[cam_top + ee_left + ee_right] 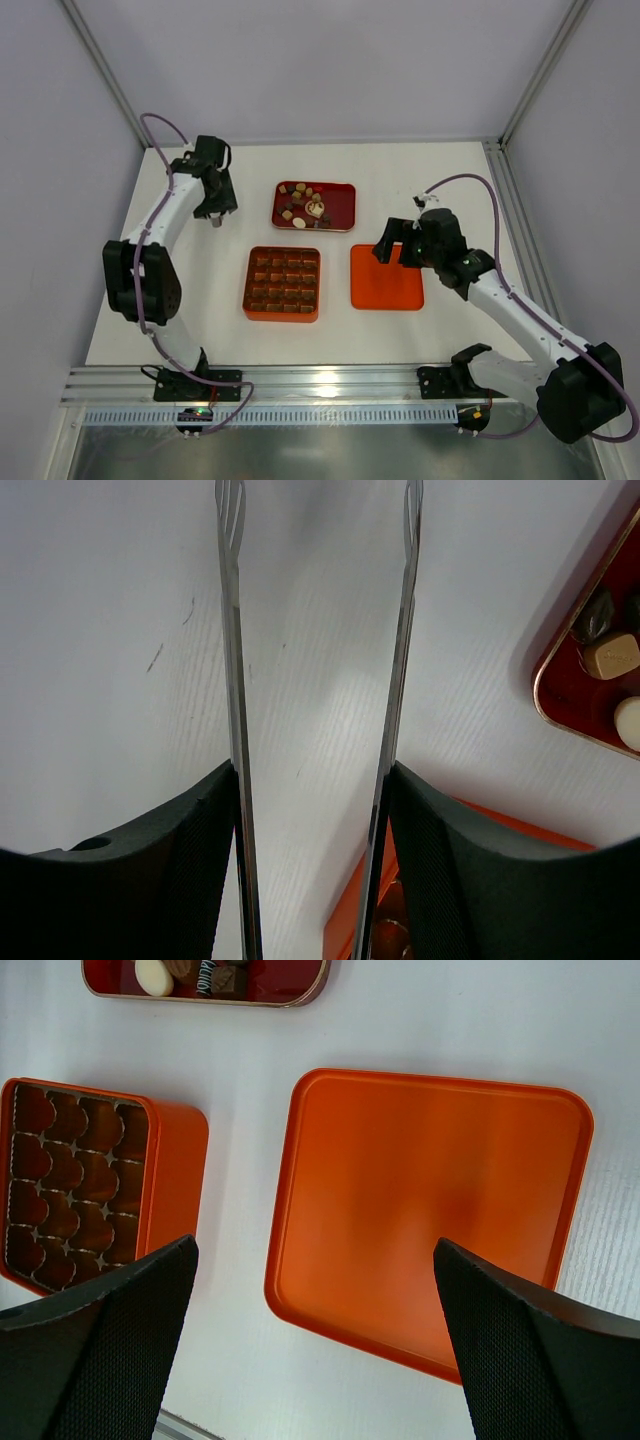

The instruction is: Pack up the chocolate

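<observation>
White walls close in the white worktop [450,200] on three sides, so I have room over the middle but little at the left and far edges. The chocolate [300,207] lies piled in a red tray [340,205] at the far middle, with loose pieces touching one another. I judge them light, firm and easily scuffed or flicked away. They are too small for bare fingers, so each wants a gentle pinch across its sides.

My left end effector [312,780] is closed on a pair of thin metal tongs [233,680]. Their blades stand apart with nothing between them, over bare worktop just left of the tray. My right end effector [313,1250] is spread wide and empty above the orange lid [430,1210].

On the near side of the tray sits the orange box [248,285], its grid open upward and the lid to its right. The tray's raised rim and the grid walls are the edges I would mind.
</observation>
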